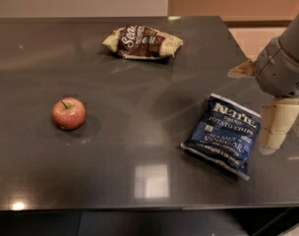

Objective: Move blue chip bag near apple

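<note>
The blue chip bag lies flat on the right part of the dark table, its white lettering facing up. The red apple stands on the left part of the table, far from the bag. My gripper hangs at the right edge of the view, just to the right of the bag and well above the table top. It holds nothing that I can see. The grey arm rises above it.
A brown and tan snack bag lies at the back middle of the table. The table's right edge runs behind the gripper, with a pale floor beyond it. The front edge is near the bottom of the view.
</note>
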`<state>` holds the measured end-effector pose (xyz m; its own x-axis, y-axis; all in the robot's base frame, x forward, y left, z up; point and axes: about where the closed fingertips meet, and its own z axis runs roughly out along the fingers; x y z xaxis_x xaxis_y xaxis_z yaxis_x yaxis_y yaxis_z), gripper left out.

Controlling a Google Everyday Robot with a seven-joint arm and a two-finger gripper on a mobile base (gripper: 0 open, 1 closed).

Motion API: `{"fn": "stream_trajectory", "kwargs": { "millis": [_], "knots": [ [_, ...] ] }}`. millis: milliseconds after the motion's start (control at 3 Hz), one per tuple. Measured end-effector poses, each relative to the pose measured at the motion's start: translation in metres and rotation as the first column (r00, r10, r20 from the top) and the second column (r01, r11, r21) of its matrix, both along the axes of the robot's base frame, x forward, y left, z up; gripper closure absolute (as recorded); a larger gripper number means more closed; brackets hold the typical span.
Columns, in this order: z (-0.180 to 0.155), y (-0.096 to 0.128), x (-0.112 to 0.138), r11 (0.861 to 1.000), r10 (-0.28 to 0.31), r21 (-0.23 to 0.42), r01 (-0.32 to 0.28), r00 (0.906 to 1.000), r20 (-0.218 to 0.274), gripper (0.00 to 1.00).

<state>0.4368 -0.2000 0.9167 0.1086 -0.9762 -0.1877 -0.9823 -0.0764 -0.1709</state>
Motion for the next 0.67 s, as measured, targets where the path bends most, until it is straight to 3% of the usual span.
{"fn": "stream_trajectory", "kwargs": {
  "millis": [333, 667],
  "knots": [
    [-0.019, 0.012, -0.005, 0.992, 0.124, 0.021, -0.124, 0.9923, 0.007, 0.0],
    [-0.034, 0.02, -0.008, 0.978, 0.208, 0.033, -0.208, 0.978, -0.002, 0.0]
  ]
}}
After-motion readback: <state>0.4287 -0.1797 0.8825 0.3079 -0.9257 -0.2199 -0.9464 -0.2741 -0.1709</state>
